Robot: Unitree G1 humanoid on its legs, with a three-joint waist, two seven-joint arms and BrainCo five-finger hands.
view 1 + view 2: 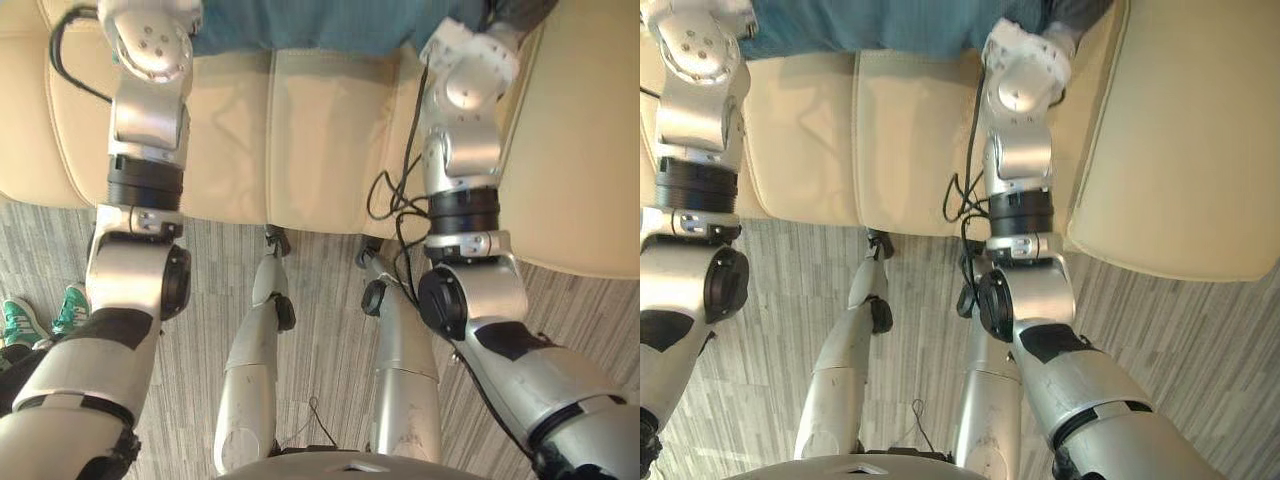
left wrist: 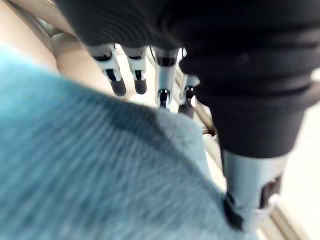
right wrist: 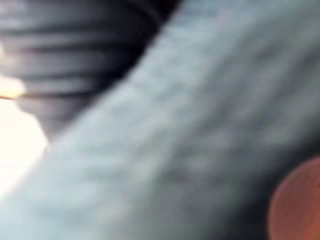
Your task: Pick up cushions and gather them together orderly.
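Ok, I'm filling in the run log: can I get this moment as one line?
blue cushion: on cream sofa | left hand: open, fingers over cushion | right hand: close against cushion

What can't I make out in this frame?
Teal ribbed fabric cushion: cut off by the top edge of the eye views; its full extent is unknown.
Right robot hand: so close to the cushion in its wrist view that its grip is unreadable.
Orange patch: cut by that view's corner; unidentifiable.
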